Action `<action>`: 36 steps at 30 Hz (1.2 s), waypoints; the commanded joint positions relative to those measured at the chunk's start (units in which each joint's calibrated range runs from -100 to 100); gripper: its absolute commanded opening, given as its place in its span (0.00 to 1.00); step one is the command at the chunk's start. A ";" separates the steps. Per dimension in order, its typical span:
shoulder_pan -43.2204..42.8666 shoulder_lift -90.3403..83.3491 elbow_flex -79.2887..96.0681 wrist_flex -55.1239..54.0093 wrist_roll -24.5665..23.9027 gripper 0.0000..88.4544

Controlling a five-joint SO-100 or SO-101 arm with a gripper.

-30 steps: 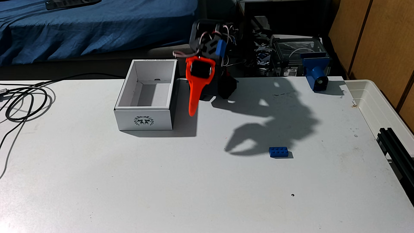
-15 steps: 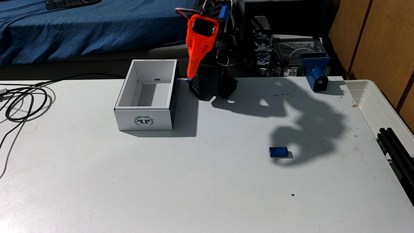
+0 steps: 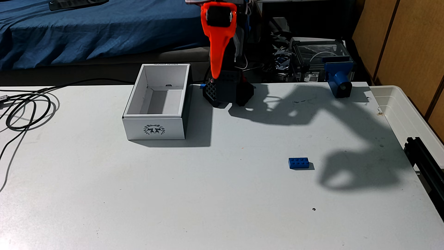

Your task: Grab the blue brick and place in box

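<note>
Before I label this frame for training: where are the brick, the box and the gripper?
brick (image 3: 298, 163), fixed view, studded top.
box (image 3: 153, 128), fixed view, emblem wall.
gripper (image 3: 214, 76), fixed view, orange fingertip.

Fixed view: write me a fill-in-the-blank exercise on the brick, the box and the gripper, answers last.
1. The blue brick lies on the ____, studs facing up.
2. The box has nothing inside; it is ____.
3. In the fixed view, the brick lies to the ____ of the box.
4. The orange-fingered gripper hangs high near the arm's base, holding ____.

Answers: table; empty; right; nothing
</note>
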 commanded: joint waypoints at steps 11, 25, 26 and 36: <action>-10.61 30.75 -14.94 6.64 -6.45 0.02; -19.60 54.01 -24.70 6.64 -13.34 0.02; -20.20 55.28 -25.32 6.64 -14.02 0.02; -22.50 59.08 -29.58 6.64 -18.34 0.02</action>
